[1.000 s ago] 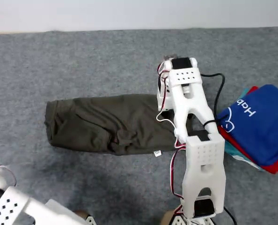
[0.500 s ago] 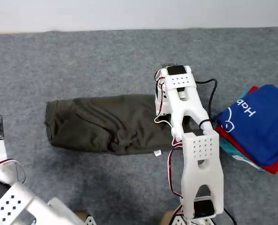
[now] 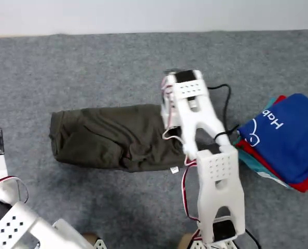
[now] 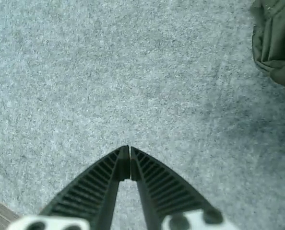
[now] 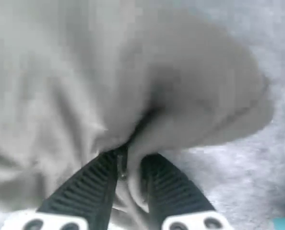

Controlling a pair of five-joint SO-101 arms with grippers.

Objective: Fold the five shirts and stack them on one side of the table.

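Observation:
An olive-green shirt (image 3: 107, 137), folded into a long strip, lies across the middle of the grey table. The right arm (image 3: 193, 104) stands over the strip's right end. In the right wrist view my right gripper (image 5: 128, 167) is shut on a bunched fold of the shirt (image 5: 133, 72), lifted slightly off the table. My left gripper (image 4: 129, 165) is shut with nothing in it, over bare carpet; the shirt's left end (image 4: 277, 43) lies some way ahead of it. The left arm (image 3: 9, 228) sits at the near left corner.
A stack of folded shirts (image 3: 286, 140), blue on top of red and teal, rests at the right edge of the table. Bare grey carpet (image 3: 92, 62) stretches behind and in front of the olive shirt.
The right arm has shifted left, and its gripper has closed on the shirt. The left arm shifted a little at the near left a second ago and has kept still since.

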